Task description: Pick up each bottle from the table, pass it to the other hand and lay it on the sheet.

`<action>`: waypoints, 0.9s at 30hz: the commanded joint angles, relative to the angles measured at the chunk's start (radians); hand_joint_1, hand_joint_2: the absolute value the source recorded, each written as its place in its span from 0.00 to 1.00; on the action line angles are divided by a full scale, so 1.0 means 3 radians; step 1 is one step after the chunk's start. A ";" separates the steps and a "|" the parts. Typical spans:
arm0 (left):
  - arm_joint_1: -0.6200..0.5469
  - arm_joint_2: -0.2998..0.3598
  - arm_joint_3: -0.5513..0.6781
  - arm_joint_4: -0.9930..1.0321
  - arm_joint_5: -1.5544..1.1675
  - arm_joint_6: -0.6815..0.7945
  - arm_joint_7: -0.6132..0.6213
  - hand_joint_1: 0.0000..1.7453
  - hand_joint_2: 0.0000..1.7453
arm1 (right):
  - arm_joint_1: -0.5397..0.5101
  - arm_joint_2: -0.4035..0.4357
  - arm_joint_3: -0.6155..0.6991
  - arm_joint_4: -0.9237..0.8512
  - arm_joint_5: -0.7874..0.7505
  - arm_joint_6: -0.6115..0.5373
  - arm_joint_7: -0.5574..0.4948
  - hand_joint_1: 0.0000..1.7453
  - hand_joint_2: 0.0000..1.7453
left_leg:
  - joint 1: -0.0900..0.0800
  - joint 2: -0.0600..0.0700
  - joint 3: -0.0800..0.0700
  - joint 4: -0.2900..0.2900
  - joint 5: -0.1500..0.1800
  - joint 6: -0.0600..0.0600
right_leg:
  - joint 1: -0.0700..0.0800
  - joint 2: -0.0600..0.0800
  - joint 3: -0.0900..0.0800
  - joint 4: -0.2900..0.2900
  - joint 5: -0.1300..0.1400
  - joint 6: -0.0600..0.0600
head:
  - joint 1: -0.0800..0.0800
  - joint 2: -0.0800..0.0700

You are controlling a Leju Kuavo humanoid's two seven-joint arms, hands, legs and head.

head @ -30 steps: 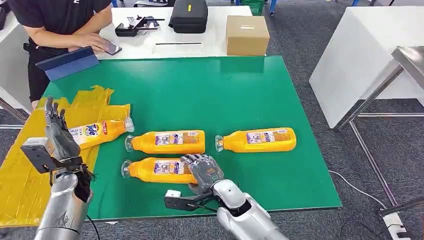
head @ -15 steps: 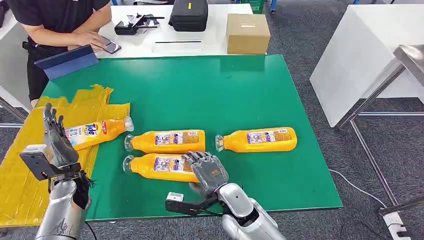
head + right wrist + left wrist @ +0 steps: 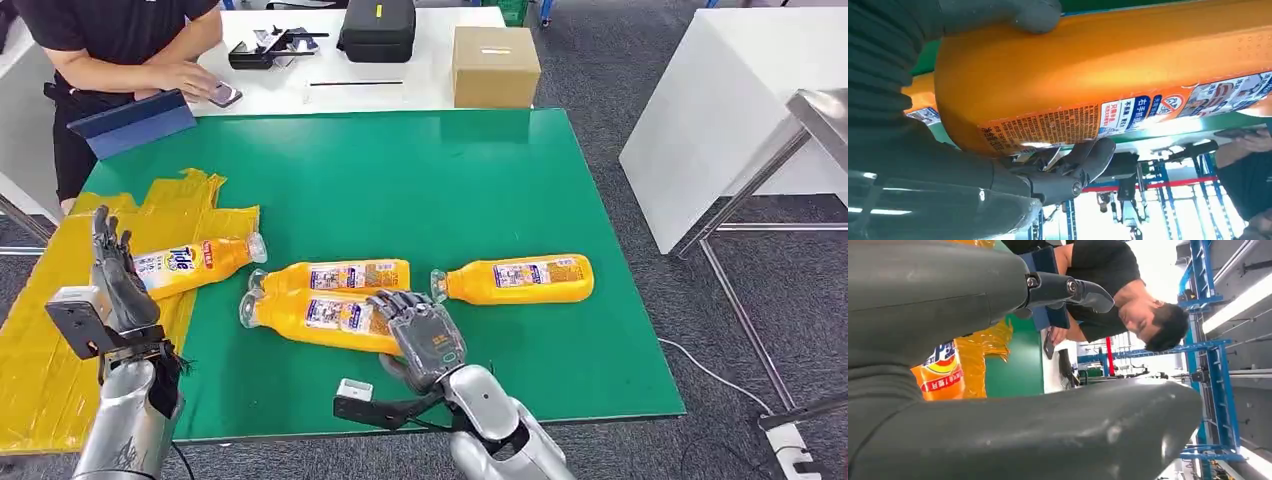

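Taking the yellow sheet (image 3: 60, 330) as landmark: our left hand (image 3: 112, 268) hovers above it, fingers spread, holding nothing, beside a detergent bottle (image 3: 195, 263) already laid there. To the sheet's right, our right hand (image 3: 425, 338) grips the base end of an orange bottle (image 3: 315, 315), lifted off the desk. We judge the plastic rigid, smooth and fairly heavy; grasp mid-body. The green desk (image 3: 420, 180) looks flat and matte.

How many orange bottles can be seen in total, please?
4. One bottle on the yellow sheet; one bottle gripped by the right hand, near the front edge; one just behind it; one alone to the right on the green table. None seems hidden.
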 commanded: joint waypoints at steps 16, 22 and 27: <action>-0.0198 -0.0033 0.0037 0.0240 -0.0010 -0.0066 0.0099 0.00 0.00 | -0.0064 -0.0048 -0.0128 -0.0234 -0.0015 0.0015 0.0027 1.00 1.00 | 0.0000 -0.0003 0.0009 0.0001 -0.0004 -0.0009 | 0.0000 -0.0007 0.0010 0.0000 -0.0005 -0.0002 | 0.0000 0.0000; -0.0362 0.0016 0.0118 0.0865 0.0238 -0.0435 0.0362 0.00 0.00 | -0.0073 -0.0084 -0.0110 -0.0275 -0.0026 -0.0005 0.0032 1.00 1.00 | 0.0000 -0.0004 0.0011 -0.0001 -0.0003 -0.0008 | 0.0000 -0.0007 0.0013 -0.0002 -0.0004 -0.0003 | 0.0000 0.0000; -0.0488 0.0154 0.0290 0.1393 0.0372 -0.0581 0.0381 0.00 0.00 | -0.0104 -0.0091 -0.0074 -0.0249 -0.0050 -0.0024 0.0022 1.00 1.00 | 0.0000 0.0002 0.0008 -0.0002 -0.0001 -0.0006 | 0.0000 -0.0001 0.0007 -0.0002 -0.0001 -0.0002 | 0.0000 0.0000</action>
